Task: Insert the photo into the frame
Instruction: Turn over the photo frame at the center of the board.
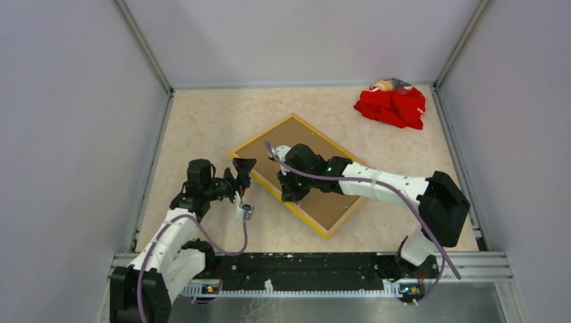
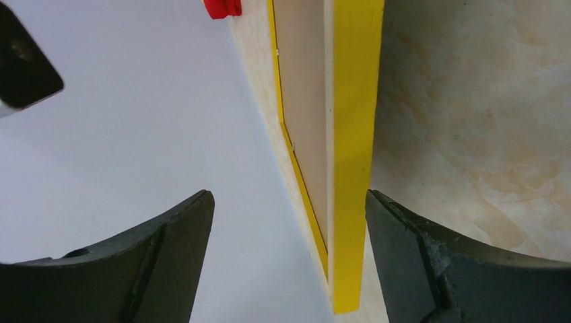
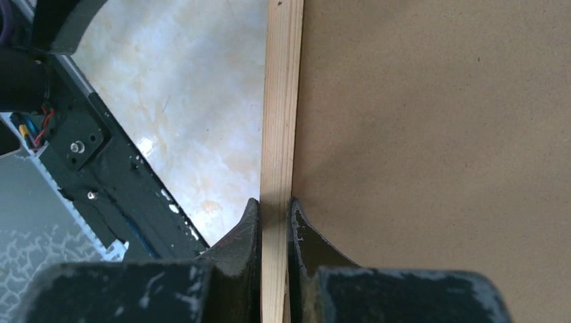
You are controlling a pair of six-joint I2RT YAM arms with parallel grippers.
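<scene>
- While the right fingers (image 1: 289,192) pinch shut on the near-left long rail of the frame (image 1: 347,217), it is tilted back-up mid-table (image 1: 202,121), that rail held up off the table, with the brown backing board (image 1: 306,138) showing.
- Long axis of the frame: from the table's far-left towards its near-right.
- Left fingers (image 1: 244,169), spread wide and empty, straddle the frame's left corner, yellow edge between them.
- Photo: not visible.

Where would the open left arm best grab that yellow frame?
Probably the frame's thin border rail near its left corner, coming in from the left, a finger either side of it. The frame is broad and flat, so only the narrow rail fits between fingers. The right gripper pinches the near rail that way; the open left gripper faces the yellow edge.
</scene>
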